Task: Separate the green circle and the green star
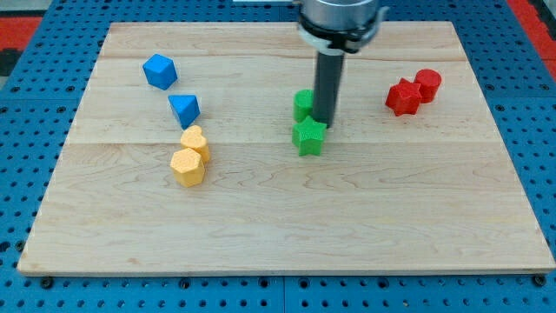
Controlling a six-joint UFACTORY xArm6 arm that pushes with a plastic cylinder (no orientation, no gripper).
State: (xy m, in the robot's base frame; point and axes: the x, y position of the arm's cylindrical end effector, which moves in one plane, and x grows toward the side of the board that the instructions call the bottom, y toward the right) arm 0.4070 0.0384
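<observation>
Fingerless rod: my tip [324, 121] stands between green circle [303, 104], far-left, and green star [309, 137], near, touching both.

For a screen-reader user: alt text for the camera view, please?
My tip sits between the green circle and green star at mid-board. Blue and yellow blocks lie toward the view's left, two red blocks toward the right.

Blue [160, 71], yellow [188, 166], red blocks [403, 97] — wooden board [347, 217]
</observation>
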